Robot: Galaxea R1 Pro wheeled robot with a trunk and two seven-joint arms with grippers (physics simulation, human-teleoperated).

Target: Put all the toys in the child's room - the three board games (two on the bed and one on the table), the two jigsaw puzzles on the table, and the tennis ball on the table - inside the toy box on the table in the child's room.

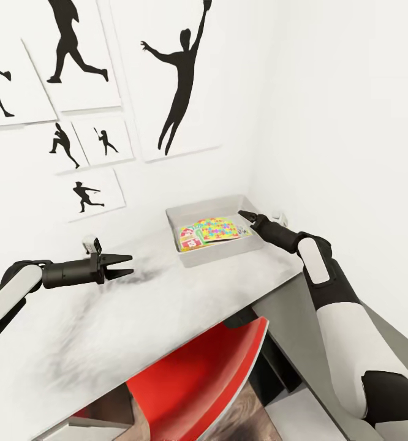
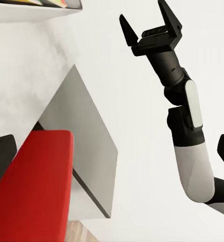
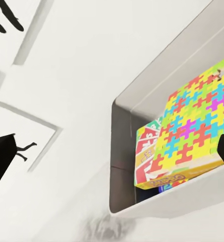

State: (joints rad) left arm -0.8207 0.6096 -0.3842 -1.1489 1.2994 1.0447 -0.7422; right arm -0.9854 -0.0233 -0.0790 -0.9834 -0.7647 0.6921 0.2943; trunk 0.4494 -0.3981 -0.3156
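Observation:
The light-grey toy box (image 1: 192,212) stands on the table (image 1: 106,343) against the wall corner. Inside it a bright jigsaw puzzle (image 1: 218,228) lies on top of a red, green and yellow board game (image 1: 188,240). The right wrist view shows the same jigsaw puzzle (image 3: 192,133) and board game (image 3: 148,161) inside the toy box (image 3: 123,151). My right gripper (image 1: 247,215) hovers open over the box's right end, holding nothing. My left gripper (image 1: 125,266) is open and empty above the tabletop, left of the box. The tennis ball and the bed are out of view.
A red swivel chair (image 1: 198,380) is tucked under the table's front edge. The lower dark-grey table section (image 2: 87,136) runs along the right wall. Baseball-player silhouette pictures (image 1: 179,79) hang behind the table. In the left wrist view my right gripper (image 2: 150,25) has its fingers spread.

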